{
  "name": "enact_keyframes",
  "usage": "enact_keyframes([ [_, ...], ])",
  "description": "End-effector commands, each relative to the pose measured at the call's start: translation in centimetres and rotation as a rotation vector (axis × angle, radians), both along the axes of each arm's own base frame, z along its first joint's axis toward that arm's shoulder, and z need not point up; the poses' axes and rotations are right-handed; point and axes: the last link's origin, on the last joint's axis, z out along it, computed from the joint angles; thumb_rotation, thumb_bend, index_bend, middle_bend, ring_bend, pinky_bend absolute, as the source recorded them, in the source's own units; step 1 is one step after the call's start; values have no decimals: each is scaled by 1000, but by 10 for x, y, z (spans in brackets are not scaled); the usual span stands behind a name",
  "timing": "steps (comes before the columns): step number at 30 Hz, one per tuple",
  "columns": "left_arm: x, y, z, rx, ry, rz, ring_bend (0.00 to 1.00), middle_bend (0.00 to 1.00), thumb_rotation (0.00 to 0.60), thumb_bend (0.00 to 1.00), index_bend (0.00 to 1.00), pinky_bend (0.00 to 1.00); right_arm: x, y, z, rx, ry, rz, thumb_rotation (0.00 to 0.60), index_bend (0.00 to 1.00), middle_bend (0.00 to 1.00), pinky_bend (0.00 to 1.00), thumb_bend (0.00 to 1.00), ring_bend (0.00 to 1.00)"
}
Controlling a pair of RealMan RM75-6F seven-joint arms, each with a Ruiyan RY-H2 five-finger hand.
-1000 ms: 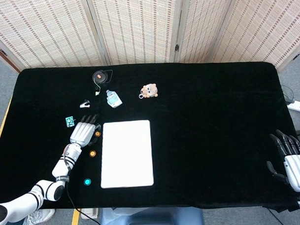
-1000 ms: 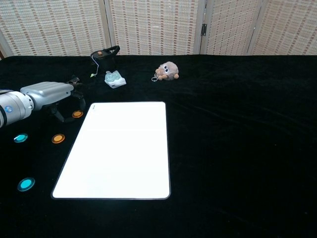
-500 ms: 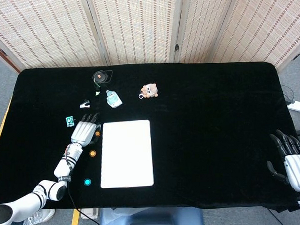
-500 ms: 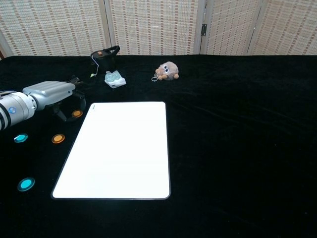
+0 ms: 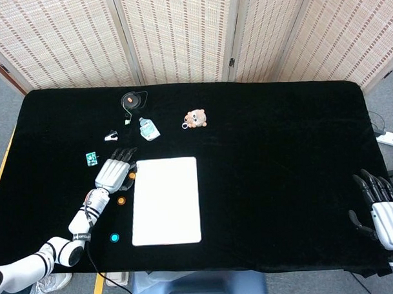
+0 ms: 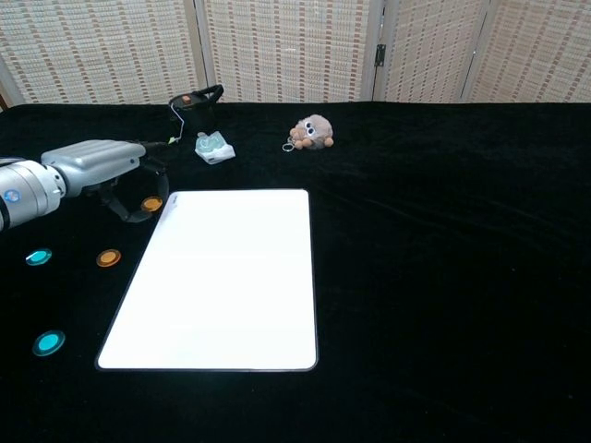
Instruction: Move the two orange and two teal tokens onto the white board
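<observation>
Left hand (image 6: pixel 97 161) sits mid-left of frame, palm down, forearm running off the left edge. I see its fingers (image 6: pixel 138 198) curled down around an orange token (image 6: pixel 151 204) just beside the white board's (image 6: pixel 231 277) upper-left corner; the token looks pinched and lifted, though I can't confirm contact.

Second orange token (image 6: pixel 109 258) lies left of the board, with 1 teal token (image 6: pixel 38 257) further left and another teal token (image 6: pixel 48 343) lower left. Board surface bare.

Right hand (image 5: pixel 383 208) rests at the lower-right edge in the head view, fingers spread, holding nothing.
</observation>
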Motion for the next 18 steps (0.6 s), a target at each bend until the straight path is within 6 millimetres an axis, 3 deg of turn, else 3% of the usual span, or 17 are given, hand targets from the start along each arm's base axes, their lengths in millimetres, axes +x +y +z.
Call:
enact_keyframes([
  [1, 13, -9, 0, -40, -5, -33, 0, 75, 600, 437, 524, 0, 0, 0, 0, 1, 0, -1, 600, 35, 1, 0, 454, 0],
  [10, 32, -15, -19, -102, -23, -39, 0, 75, 600, 436, 498, 0, -3, 3, 2, -6, -2, -10, 600, 35, 1, 0, 454, 0],
  [14, 36, -16, -26, -98, -46, -40, 0, 75, 600, 436, 357, 0, -4, 3, 2, -7, -4, -13, 600, 35, 1, 0, 454, 0],
  [18, 36, -20, -23, -92, -48, -52, 0, 75, 600, 420, 310, 0, -3, 2, 2, -7, -3, -9, 600, 35, 1, 0, 454, 0],
])
